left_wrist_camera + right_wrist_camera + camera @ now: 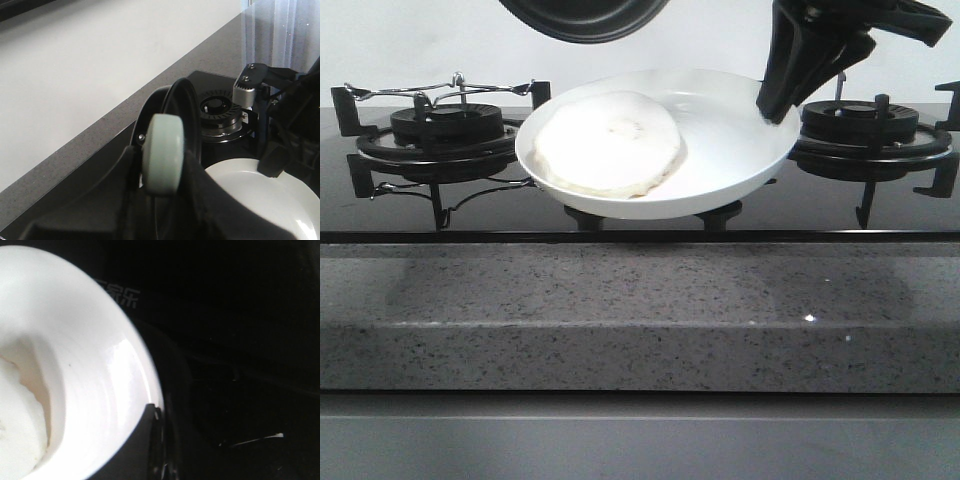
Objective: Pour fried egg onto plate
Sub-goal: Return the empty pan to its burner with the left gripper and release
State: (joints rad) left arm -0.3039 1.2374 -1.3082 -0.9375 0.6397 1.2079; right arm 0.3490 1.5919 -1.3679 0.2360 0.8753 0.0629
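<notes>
The white plate is held tilted above the middle of the hob. The fried egg, a pale cream disc, lies on its left half. My right gripper is shut on the plate's right rim. In the right wrist view one dark finger lies over the plate's rim, with the egg's edge beside it. The black frying pan hangs above the plate at the top edge. My left gripper is shut on the pan's pale handle. The plate also shows there.
A burner with black grates stands at the left and another at the right on the black glass hob. The speckled grey counter runs along the front. A pale wall lies behind.
</notes>
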